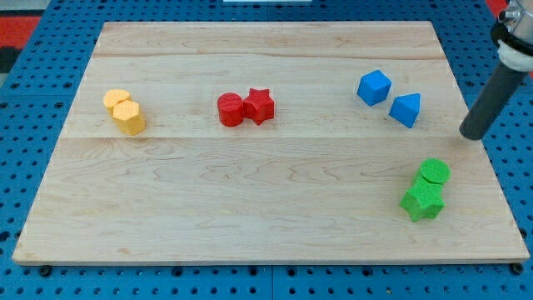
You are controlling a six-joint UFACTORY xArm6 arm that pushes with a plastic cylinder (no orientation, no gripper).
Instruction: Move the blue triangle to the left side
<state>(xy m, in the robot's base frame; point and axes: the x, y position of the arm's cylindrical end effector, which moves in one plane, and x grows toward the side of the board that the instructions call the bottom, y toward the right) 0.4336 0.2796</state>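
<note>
Blue triangle [405, 109] sits at the wooden board's [266, 217] upper right, just beside the blue cube [374, 87]. My tip [471, 133] stands to its right, slightly lower and apart from it, probably touching nothing. No jaws exist on this rod. Pushing toward the view's left looks direct.

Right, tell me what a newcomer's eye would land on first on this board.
Most striking are the coloured pairs spread across the pale wooden board: two yellow blocks at the view's left, a red cylinder touching a red star in the middle. At the view's right sit the blue cube and blue triangle, with a green cylinder and green star below. My tip stands just right of the blue triangle, apart from it.
</note>
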